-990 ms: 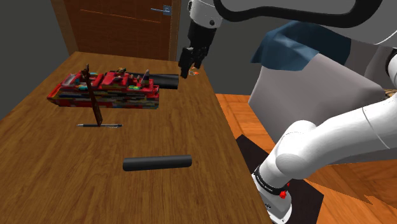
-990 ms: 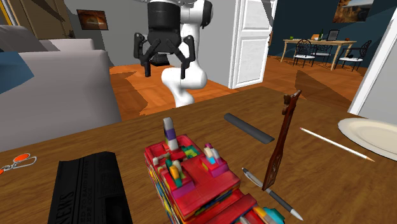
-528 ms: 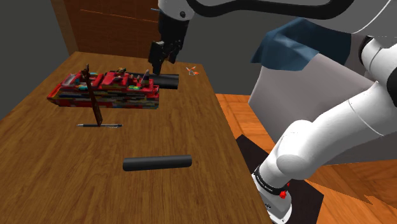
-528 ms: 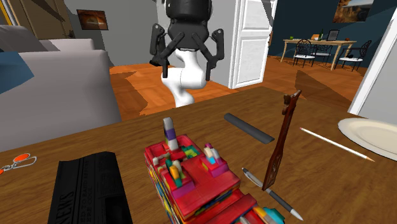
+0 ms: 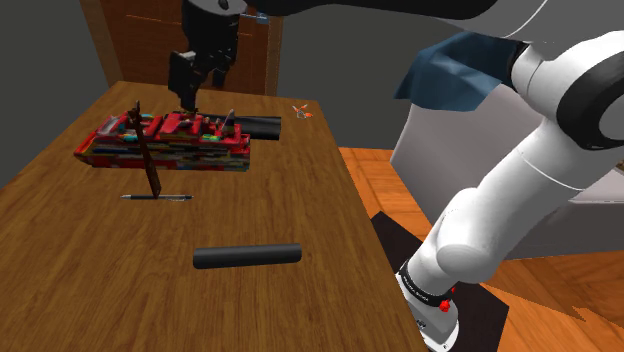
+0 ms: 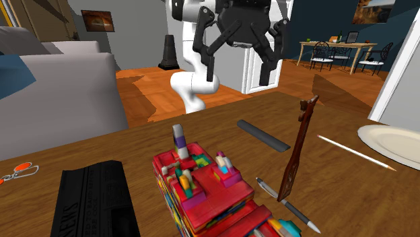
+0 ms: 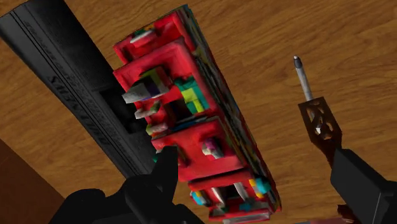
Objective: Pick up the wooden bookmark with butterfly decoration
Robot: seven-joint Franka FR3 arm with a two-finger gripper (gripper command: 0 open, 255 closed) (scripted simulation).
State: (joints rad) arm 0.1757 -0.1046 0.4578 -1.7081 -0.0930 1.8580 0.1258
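Brown, slim and pierced with a cut-out pattern at its foot, the bookmark [image 6: 299,153] stands nearly upright on the wooden table [image 5: 90,270], leaning a little. In the second exterior view it is at three o'clock of the red block toy [image 6: 202,192] and apart from it. The pen [image 6: 291,206] lies at its foot; I cannot tell whether the two touch.

The gripper [image 6: 235,69] hangs well above the table with its fingers [image 6: 205,64] spread wide and nothing between them. In the shoulder view it is over the toy's far side, and the bookmark is at seven o'clock of it. In the second exterior view the bookmark is at five o'clock of it. Through the wrist camera I see the toy under the gap between the fingers, with the bookmark's head just beside one fingertip, outside the gap.

My judgement: this is the approach step. Nothing is grasped and the hand is not yet lined up.

The next move calls for:
- a sideways shift until the bookmark's head lies midway between the fingers;
- probably a wrist turn so the pads meet its flat faces;
- a slow descent that clears the toy and the pen.

The strip is thin and looks barely balanced, so I expect a knock would topple it.
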